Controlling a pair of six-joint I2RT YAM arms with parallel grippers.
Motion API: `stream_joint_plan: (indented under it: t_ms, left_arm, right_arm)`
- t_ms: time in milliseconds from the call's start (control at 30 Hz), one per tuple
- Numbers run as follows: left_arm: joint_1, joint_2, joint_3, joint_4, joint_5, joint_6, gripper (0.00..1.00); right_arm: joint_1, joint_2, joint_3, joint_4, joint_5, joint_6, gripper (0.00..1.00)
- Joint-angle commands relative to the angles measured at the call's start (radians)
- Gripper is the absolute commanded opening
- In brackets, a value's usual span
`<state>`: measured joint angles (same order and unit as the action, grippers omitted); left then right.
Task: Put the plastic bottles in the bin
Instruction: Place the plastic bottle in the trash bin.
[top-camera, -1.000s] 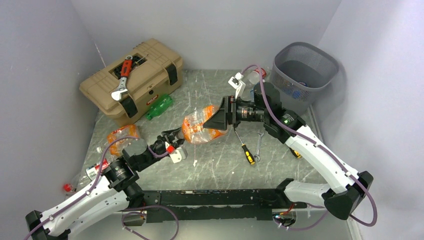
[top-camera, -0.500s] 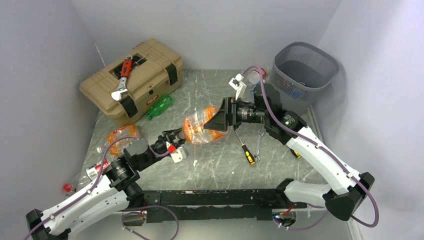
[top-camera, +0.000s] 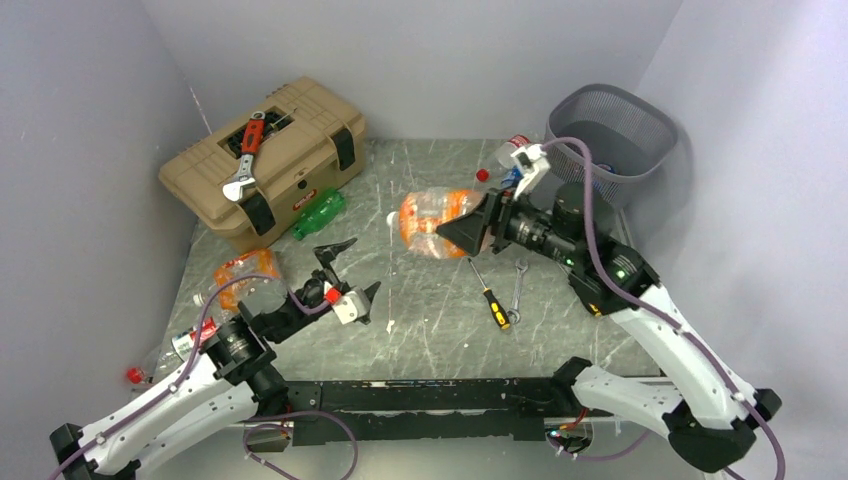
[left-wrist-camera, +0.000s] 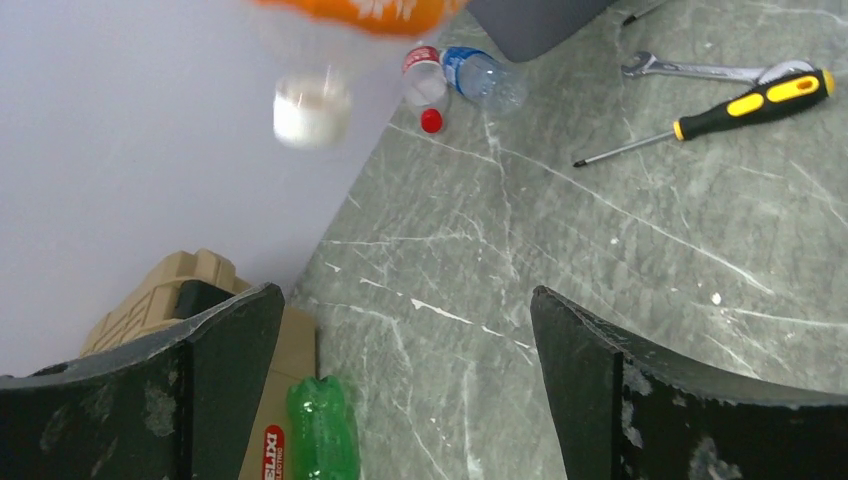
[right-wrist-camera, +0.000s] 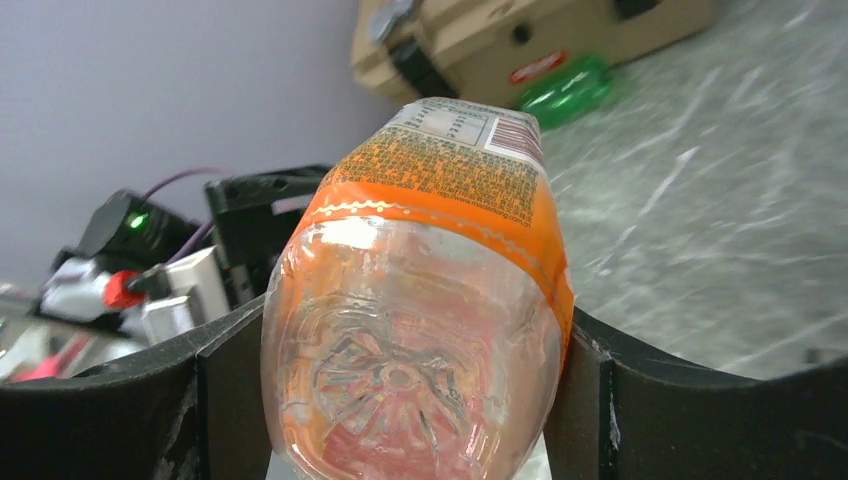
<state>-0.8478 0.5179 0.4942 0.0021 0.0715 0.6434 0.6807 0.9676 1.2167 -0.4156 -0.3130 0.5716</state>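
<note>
My right gripper (top-camera: 462, 218) (right-wrist-camera: 410, 345) is shut on the base end of a clear bottle with an orange label (top-camera: 432, 210) (right-wrist-camera: 420, 280) and holds it above the table, left of the grey mesh bin (top-camera: 575, 160). My left gripper (top-camera: 352, 272) (left-wrist-camera: 405, 300) is open and holds nothing, clear of that bottle (left-wrist-camera: 355, 10). A green bottle (top-camera: 318, 213) (left-wrist-camera: 322, 430) lies by the toolbox. A crushed orange-labelled bottle (top-camera: 243, 270) and a clear bottle (top-camera: 185, 343) lie at the left. A small clear bottle (top-camera: 515, 150) (left-wrist-camera: 480, 78) lies by the bin.
A tan toolbox (top-camera: 300, 115) with a red-handled wrench (top-camera: 245, 155) on it stands at the back left. A yellow-handled screwdriver (top-camera: 488, 292) (left-wrist-camera: 760, 100) and a spanner (top-camera: 516, 290) (left-wrist-camera: 700, 70) lie mid-table. The red caps (top-camera: 482, 174) (top-camera: 133, 375) are on clear bottles.
My left gripper has let go of the orange-labelled bottle's neck and opened wide. The right arm has lifted the bottle away, up and to the right towards the bin.
</note>
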Motion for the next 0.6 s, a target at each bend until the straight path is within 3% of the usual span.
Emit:
stream_joint_plan:
  t_ms: [0, 167, 333, 567]
  left_arm:
    - [-0.004, -0.022, 0.005, 0.074, -0.063, -0.033, 0.99]
    - [-0.004, 0.002, 0.018, 0.078, -0.102, -0.035, 0.99]
    - [-0.003, 0.069, 0.035, 0.081, -0.166, -0.055, 0.99]
    - [-0.002, 0.156, 0.077, 0.060, -0.290, -0.125, 0.99]
  right_arm:
    - [-0.001, -0.109, 0.119, -0.002, 0.313, -0.151, 0.28]
    - [-0.002, -0.095, 0.286, -0.113, 0.685, -0.312, 0.30]
    - [-0.010, -0.032, 0.256, 0.019, 1.050, -0.551, 0.31]
    - [-0.221, 0.080, 0.262, 0.173, 1.059, -0.518, 0.31]
